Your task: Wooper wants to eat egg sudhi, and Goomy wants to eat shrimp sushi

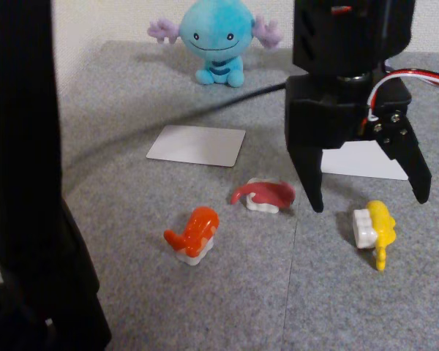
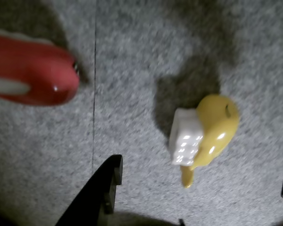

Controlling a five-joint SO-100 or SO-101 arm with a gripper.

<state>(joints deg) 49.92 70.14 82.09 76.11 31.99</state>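
Wooper, a light-blue plush with purple gills, sits at the back of the grey mat. The egg sushi lies tipped on its side at the front right, its white rice facing left in the fixed view. My gripper hangs open just above and behind it, one finger on either side and nothing held. In the wrist view the egg sushi lies between the spread fingers of the gripper. The orange shrimp sushi stands at the front centre. Goomy is out of view.
A pink-red sushi piece lies just left of my left finger, also seen in the wrist view. Two white cards lie flat on the mat. A black cable runs behind. A dark upright blocks the left foreground.
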